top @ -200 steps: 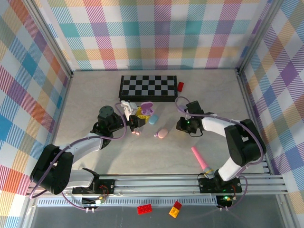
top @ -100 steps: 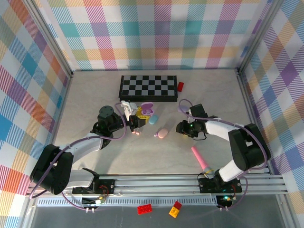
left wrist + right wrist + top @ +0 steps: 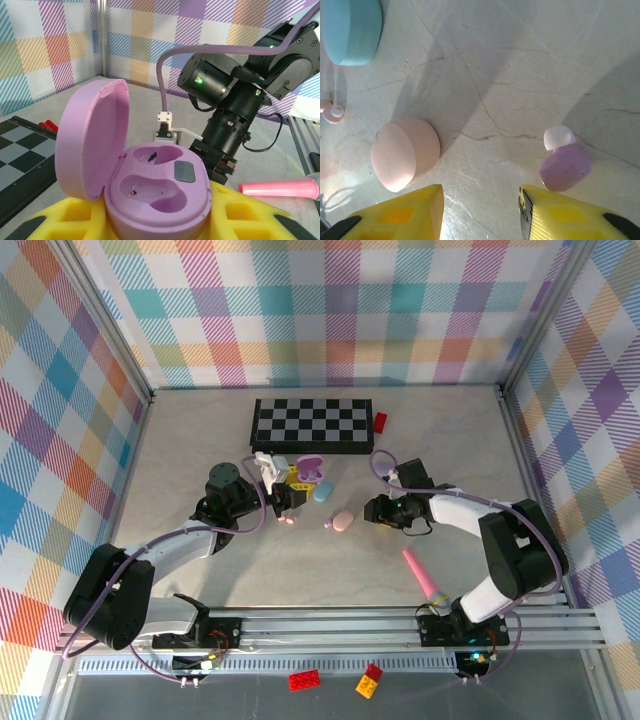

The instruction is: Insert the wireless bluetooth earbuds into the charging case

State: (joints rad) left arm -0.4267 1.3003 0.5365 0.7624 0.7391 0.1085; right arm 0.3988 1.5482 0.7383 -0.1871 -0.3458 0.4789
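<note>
The right gripper (image 3: 480, 195) hangs low, its yellow fingers (image 3: 405, 215) apart and empty. The lilac earbud (image 3: 565, 167) lies on the table (image 3: 495, 75) at about two o'clock from their gap, just ahead of one finger, with its long axis roughly twelve-to-six and its white tip farthest. This arm is the nearer one, and I judge a small shift toward three o'clock would centre the bud. Farther off, the left gripper (image 3: 288, 495) is clamped on the open lilac charging case (image 3: 160, 200), wells up and seemingly empty.
</note>
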